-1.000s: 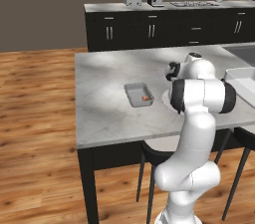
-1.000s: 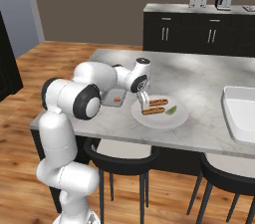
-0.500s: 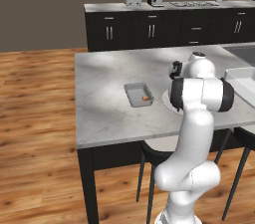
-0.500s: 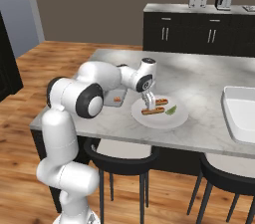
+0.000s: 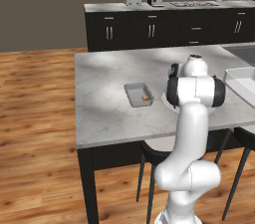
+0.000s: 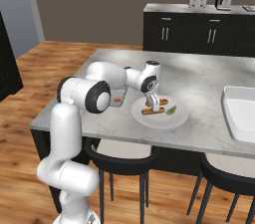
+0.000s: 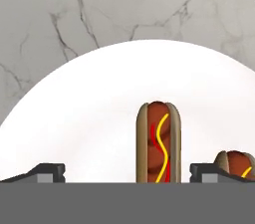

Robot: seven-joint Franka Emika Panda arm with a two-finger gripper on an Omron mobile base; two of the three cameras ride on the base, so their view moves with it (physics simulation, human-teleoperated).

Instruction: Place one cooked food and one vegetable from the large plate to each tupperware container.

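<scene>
Hot dog (image 7: 159, 141) beneath spread pincer (image 6: 155, 104) (low)

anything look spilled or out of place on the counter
Nothing stands out. Two hot dogs and a green vegetable lie on the large plate; the grey container sits flat with one orange piece inside. The open gripper is over a hot dog.

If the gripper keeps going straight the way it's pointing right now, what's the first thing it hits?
Most likely the hot dog lying on the large plate. The gripper is open, pointing down at the plate, with that hot dog between its fingertips. A second hot dog sits just outside one finger.
</scene>
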